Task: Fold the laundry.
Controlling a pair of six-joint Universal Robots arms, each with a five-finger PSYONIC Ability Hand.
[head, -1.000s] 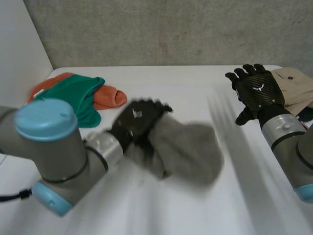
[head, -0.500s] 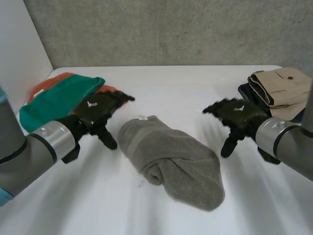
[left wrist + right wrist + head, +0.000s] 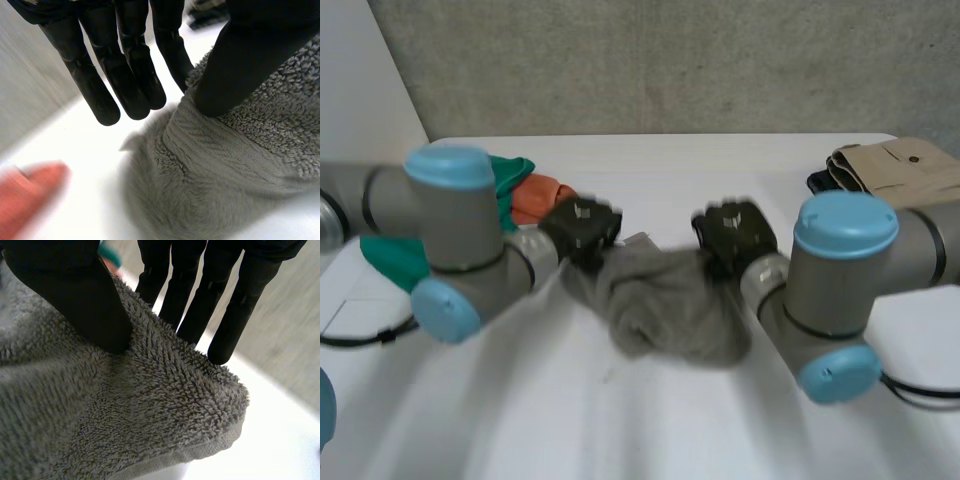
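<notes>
- Head view: the grey towel (image 3: 665,305) is a bunched lump in the middle of the white table (image 3: 650,430). Its long axis runs roughly 10 to 4 o'clock, and the thicker rolled end points toward 4.
- Same view: the left hand (image 3: 582,225) is at the towel's 10 o'clock end and the right hand (image 3: 735,232) is at its 1 o'clock corner. Both are on the far edge.
- Way out at 10 o'clock there's a green cloth (image 3: 508,172) with an orange cloth (image 3: 535,198) beside it. Off at 2 o'clock sit folded beige trousers (image 3: 905,165) on a dark garment (image 3: 820,182).
- Left wrist view: the thumb (image 3: 240,55) is planted on the towel's ribbed band. The towel's edge is nipped between the thumb and the nearest finger. The other fingers (image 3: 130,65) are straight and reach past the edge over bare table.
- Right wrist view: the thumb (image 3: 85,295) presses on top of the terry. The straight fingers (image 3: 200,290) are behind the fold, so a towel corner is pinched between them. That corner sticks out beyond the fingertips.
</notes>
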